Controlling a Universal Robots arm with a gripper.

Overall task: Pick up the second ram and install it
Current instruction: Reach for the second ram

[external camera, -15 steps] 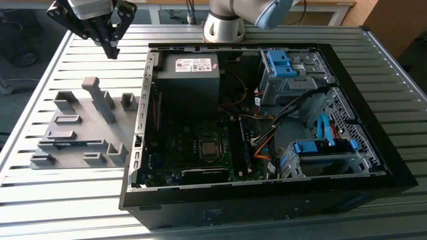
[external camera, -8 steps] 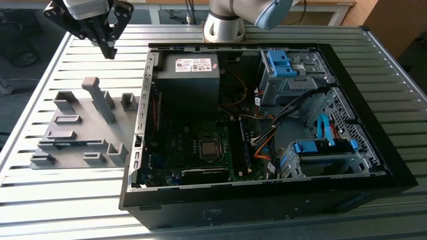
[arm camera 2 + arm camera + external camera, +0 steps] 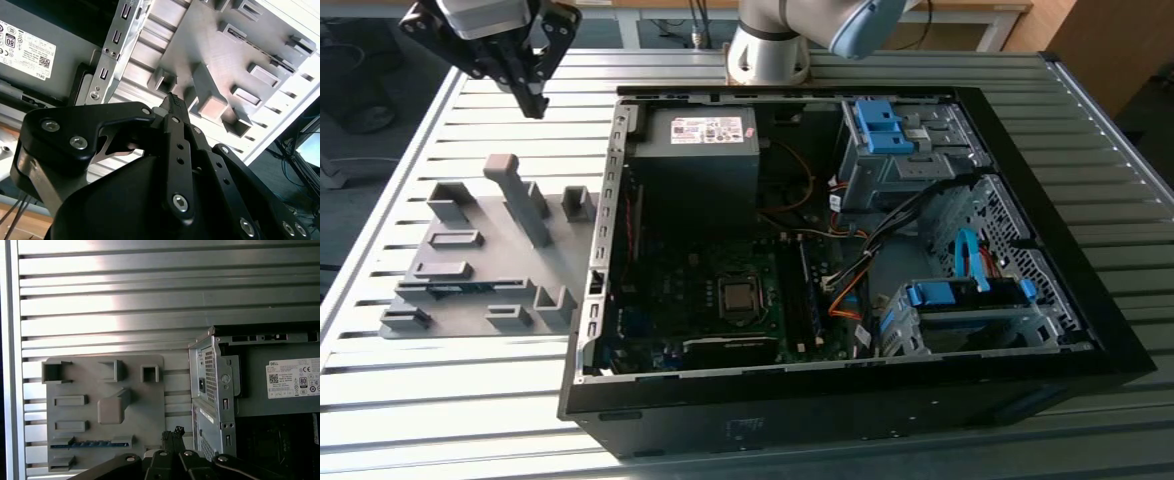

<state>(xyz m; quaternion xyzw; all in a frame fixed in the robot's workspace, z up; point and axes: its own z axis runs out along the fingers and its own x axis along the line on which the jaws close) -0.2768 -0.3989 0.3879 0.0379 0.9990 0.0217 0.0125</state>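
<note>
The second ram (image 3: 459, 288) is a thin blue-green stick standing edge-up in a slot of the grey tray (image 3: 480, 215), at the exterior view's left. It also shows in the first wrist view as a blue strip (image 3: 93, 443) low on the tray (image 3: 107, 385). My gripper (image 3: 530, 98) hangs high above the slatted table, past the tray's far end and well away from the ram. Its dark fingers (image 3: 174, 102) are pressed together with nothing between them, and their tips (image 3: 173, 432) hover beside the tray's edge.
An open black computer case (image 3: 854, 390) lies on the table to the exterior view's right of the tray. Inside are a grey power supply (image 3: 700, 140), the motherboard (image 3: 740, 295), blue drive cages (image 3: 961, 300) and orange cables. A tall upright block (image 3: 520, 195) stands on the tray.
</note>
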